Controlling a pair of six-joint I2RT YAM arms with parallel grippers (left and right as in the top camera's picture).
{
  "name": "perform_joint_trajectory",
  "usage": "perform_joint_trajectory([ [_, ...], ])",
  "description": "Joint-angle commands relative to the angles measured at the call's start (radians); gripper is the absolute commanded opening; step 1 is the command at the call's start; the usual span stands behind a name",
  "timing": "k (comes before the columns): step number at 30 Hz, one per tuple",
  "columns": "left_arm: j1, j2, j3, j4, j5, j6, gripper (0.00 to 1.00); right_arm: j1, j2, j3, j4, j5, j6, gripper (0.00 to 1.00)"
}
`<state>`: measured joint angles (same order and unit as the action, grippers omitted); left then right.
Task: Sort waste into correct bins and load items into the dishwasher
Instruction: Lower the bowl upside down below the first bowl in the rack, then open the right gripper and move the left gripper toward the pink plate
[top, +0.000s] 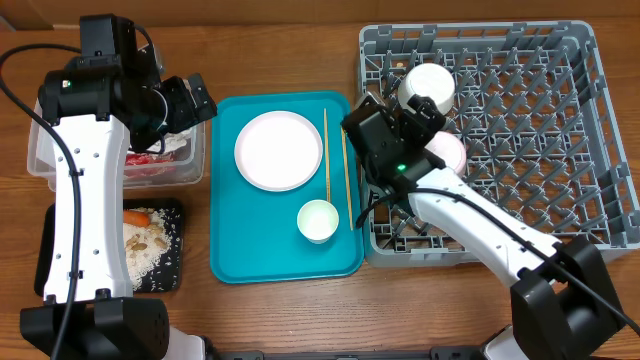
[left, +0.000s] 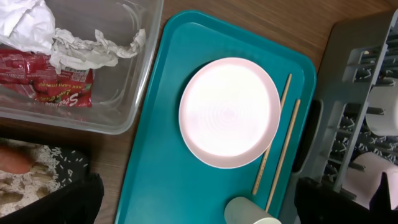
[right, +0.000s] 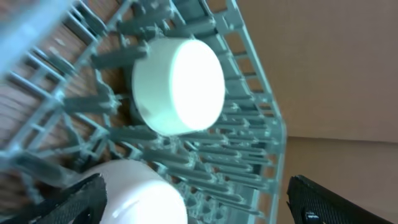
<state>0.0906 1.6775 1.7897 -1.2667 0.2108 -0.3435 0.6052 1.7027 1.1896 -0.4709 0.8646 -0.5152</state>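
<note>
Lodged among the pegs at the left end of the grey dish rack are two whitish bowls, the far bowl by the rack's back wall and the near bowl just in front of it. The right gripper hovers over them with its fingers spread wide, released and gripping nothing. The near bowl lies close by one finger, though I cannot tell if they touch. Just beside the rack sits the teal tray, carrying the pink plate, the small white cup and a pair of chopsticks along its rack-side edge. Farther from the rack, beyond that tray, the clear tub holds the red-and-silver wrapper and the white napkin, and the black tray holds the carrot and rice. The left gripper hangs over the tub's rack-side corner, spread wide and empty.
</note>
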Motion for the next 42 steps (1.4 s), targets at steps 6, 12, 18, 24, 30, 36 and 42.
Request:
perform_joint_trajectory([
  [6, -0.003, -0.011, 0.019, -0.051, 0.019, 0.010, 1.00, -0.046, -0.187, 0.024, -0.031, -0.328, 0.282, 0.89],
  [12, -0.062, -0.011, 0.019, -0.089, 0.018, 0.011, 1.00, -0.151, -0.352, 0.024, -0.121, -0.548, 0.552, 0.89],
  [18, -0.161, -0.011, 0.016, -0.125, 0.018, 0.008, 1.00, -0.243, -0.441, 0.024, -0.236, -0.579, 0.625, 0.88],
  [24, -0.282, -0.009, -0.005, -0.120, 0.018, -0.001, 1.00, -0.307, -0.444, 0.023, -0.272, -0.579, 0.750, 0.86],
  [30, -0.390, -0.009, -0.066, -0.094, -0.011, -0.001, 1.00, -0.410, -0.444, 0.023, -0.319, -0.763, 0.765, 0.86],
  [36, -0.420, -0.009, -0.099, -0.080, -0.011, 0.000, 1.00, -0.564, -0.444, 0.023, -0.377, -0.958, 0.747, 0.78],
  [42, -0.426, -0.008, -0.110, -0.039, -0.008, -0.011, 0.73, -0.688, -0.444, 0.023, -0.393, -1.009, 0.828, 0.73],
])
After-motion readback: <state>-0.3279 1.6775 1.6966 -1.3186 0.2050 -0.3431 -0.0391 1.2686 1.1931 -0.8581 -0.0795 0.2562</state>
